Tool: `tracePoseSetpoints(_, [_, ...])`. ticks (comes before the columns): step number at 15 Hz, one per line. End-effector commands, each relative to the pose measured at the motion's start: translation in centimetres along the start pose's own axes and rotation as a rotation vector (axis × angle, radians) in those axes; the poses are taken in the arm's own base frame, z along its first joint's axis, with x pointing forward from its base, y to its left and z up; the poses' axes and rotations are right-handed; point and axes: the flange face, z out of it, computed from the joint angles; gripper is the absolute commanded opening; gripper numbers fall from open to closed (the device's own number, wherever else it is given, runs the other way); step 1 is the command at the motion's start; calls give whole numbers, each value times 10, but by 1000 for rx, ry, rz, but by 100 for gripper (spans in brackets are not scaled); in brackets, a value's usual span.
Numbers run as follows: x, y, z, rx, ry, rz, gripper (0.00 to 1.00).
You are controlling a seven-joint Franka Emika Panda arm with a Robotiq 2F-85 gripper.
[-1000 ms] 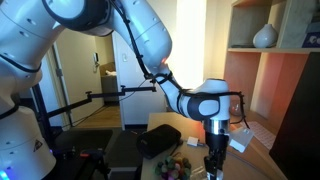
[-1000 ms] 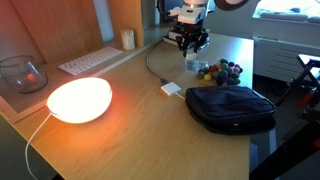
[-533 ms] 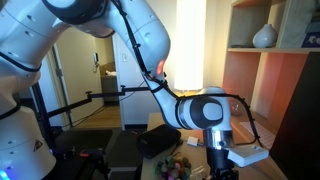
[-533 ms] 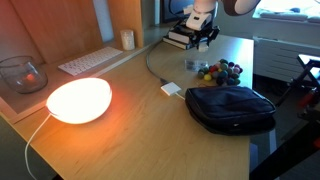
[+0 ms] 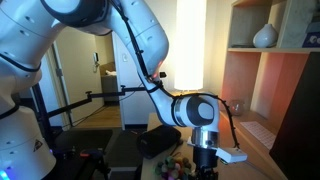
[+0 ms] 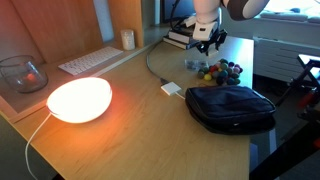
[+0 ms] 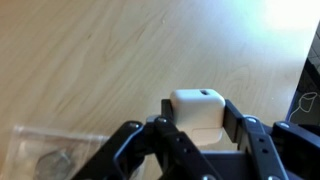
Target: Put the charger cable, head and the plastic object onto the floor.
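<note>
Exterior view: arm reaches down, gripper (image 5: 205, 166) low beside the black pouch (image 5: 158, 140); finger state cannot be told here. Exterior view: gripper (image 6: 208, 40) hangs over the far part of the worktop (image 6: 130, 130), well apart from the lit lamp (image 6: 78, 98); small colourful pieces (image 6: 220, 70) lie between it and the black pouch (image 6: 232, 108). Wrist view: gripper (image 7: 200, 126) half closed, pinching the head (image 7: 203, 106) between its fingers (image 7: 238, 128), above the worktop (image 7: 90, 60); a clear plastic object (image 7: 45, 155) lies on the wood at the lower left.
</note>
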Motion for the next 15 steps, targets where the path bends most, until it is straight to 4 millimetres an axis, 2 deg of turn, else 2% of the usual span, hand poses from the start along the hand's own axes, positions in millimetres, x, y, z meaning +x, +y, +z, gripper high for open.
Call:
tracePoseSetpoints(1, [16,-11,-21,-88,54,-153,27])
tracePoseSetpoints(5, [43,-10,-44,-124,50,-284,27])
tracePoseSetpoints(8, [69,-7,-69,-156,33,-371,27])
tracePoseSetpoints(11, [91,-3,-93,-187,1,-434,27])
tracePoseSetpoints(15, [116,4,-114,-204,-47,-484,27])
